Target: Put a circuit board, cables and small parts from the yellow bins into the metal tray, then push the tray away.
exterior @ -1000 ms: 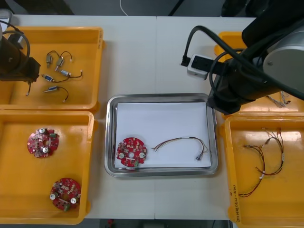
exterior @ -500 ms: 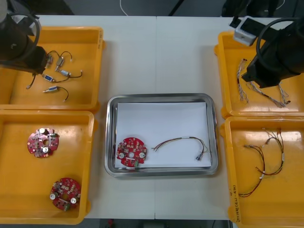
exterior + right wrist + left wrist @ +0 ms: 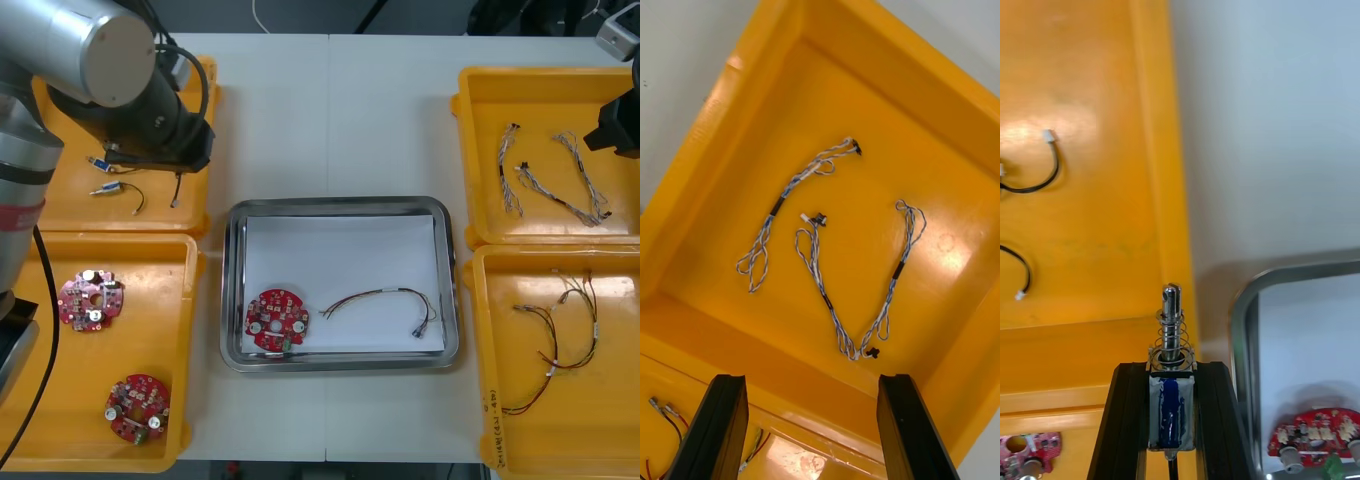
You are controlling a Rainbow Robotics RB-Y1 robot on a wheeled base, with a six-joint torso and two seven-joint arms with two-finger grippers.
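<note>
Left end effector clamped on a small metal part over the rim of the far-left-corner yellow bin, presumably bound for the tray mid-desk. Right end effector, fingers apart, hangs above cables at the desk's far-right corner.

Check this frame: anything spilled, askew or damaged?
Nothing stands out. The circuit board and a cable lie inside the metal tray. The left gripper grips a small metal part above a yellow bin rim; the right gripper hangs open over blue and white cables.
</note>
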